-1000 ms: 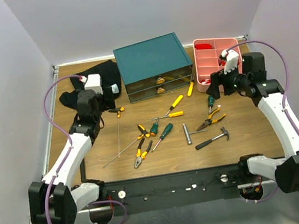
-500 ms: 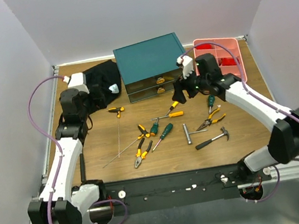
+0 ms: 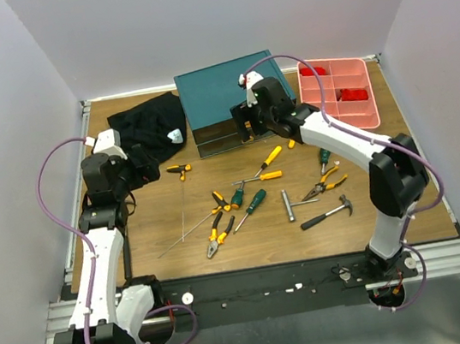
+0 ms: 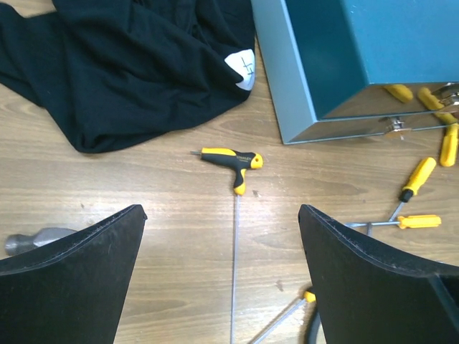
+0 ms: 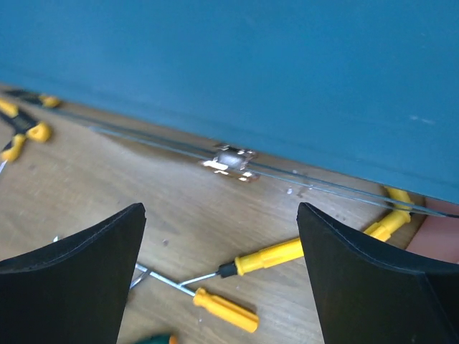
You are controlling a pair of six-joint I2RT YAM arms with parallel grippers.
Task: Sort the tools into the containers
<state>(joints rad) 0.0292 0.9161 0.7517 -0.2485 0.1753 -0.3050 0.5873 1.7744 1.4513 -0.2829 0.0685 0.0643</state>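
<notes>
The tools lie loose on the wooden table: a yellow-and-black T-handle driver point(image 3: 179, 170) point(image 4: 231, 158), yellow screwdrivers point(image 3: 270, 159) point(image 5: 287, 252), green screwdrivers point(image 3: 254, 202), pliers point(image 3: 215, 235) and a hammer point(image 3: 327, 214). Of the containers, the teal drawer cabinet point(image 3: 231, 94) point(image 5: 251, 72) stands at the back and the pink tray point(image 3: 359, 121) to its right. My right gripper point(image 3: 244, 123) point(image 5: 221, 208) hangs open in front of the cabinet's shiny drawer fronts, facing a drawer handle point(image 5: 231, 159). My left gripper point(image 3: 137, 173) point(image 4: 221, 211) is open and empty, left of the T-handle driver.
A black cloth point(image 3: 149, 123) point(image 4: 129, 64) lies bunched at the back left, beside the cabinet. A short metal rod point(image 3: 287, 205) and more pliers point(image 3: 323, 186) sit right of centre. Red items lie in the pink tray's compartments.
My right arm has swung left from the pink tray to the front of the teal cabinet. My left arm has drawn back to the left, off the cloth. Both grippers stay open.
</notes>
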